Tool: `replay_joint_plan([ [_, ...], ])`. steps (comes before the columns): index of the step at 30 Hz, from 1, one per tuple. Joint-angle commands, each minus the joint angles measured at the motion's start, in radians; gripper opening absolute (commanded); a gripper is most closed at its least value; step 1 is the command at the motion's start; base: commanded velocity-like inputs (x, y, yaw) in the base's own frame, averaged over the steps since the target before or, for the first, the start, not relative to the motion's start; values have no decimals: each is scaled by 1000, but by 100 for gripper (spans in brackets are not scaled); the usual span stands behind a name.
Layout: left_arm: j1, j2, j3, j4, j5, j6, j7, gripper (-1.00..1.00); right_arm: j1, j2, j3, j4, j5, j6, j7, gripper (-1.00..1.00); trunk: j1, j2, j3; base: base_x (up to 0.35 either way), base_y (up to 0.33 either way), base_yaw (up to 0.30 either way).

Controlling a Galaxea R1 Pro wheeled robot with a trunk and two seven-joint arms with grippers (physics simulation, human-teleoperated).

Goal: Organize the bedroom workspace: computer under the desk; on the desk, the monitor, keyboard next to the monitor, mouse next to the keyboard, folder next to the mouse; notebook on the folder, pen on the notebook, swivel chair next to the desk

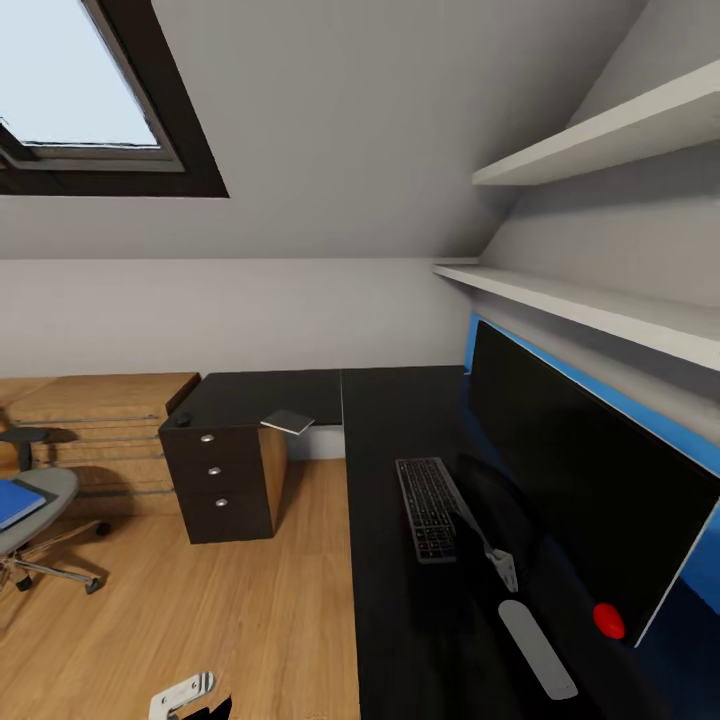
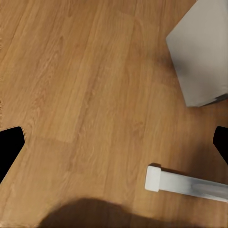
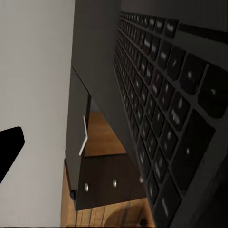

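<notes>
The slim dark-keyed keyboard (image 1: pixel 430 507) with its grey frame lies flat on my black desk top (image 1: pixel 390 620), just in front of the wide black monitor (image 1: pixel 585 480) that stands along the blue back panel (image 1: pixel 700 450). My right gripper (image 1: pixel 503 566) is low over the desk at the keyboard's near end; in my right wrist view the keys (image 3: pixel 166 109) fill one side, very close, and one dark finger (image 3: pixel 9 147) shows at the edge, so I cannot tell whether those jaws are parted or closed. A small red round object (image 1: pixel 608 620) sits near the monitor's lower corner.

Beyond the desk's far end stands the black drawer unit with round silver knobs (image 1: pixel 220 470), with a thin light-grey flat notebook (image 1: pixel 288 421) on its top. Well apart, on the wood floor (image 1: pixel 200 610), the grey swivel chair (image 1: pixel 40 510) carries the bright-blue folder (image 1: pixel 18 500) on its seat.

My left gripper (image 2: pixel 114 147) hangs over bare floor, its two dark fingers (image 2: pixel 9 145) spread wide and holding nothing; a white desk foot (image 2: pixel 185 183) lies below it.
</notes>
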Motion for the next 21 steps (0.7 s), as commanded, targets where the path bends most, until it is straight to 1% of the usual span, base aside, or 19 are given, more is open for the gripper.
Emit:
replay_joint_plan([
  [1, 0, -1, 4, -2, 5, 7, -5, 100, 0, 0, 0, -2, -6, 1, -6, 100, 0, -1, -1, -312, 0, 0],
  [21, 0, -1, 4, -2, 7, 7, -6, 100, 0, -1, 0, -2, -6, 3, -6, 100, 0, -1, -1, -332, 0, 0],
])
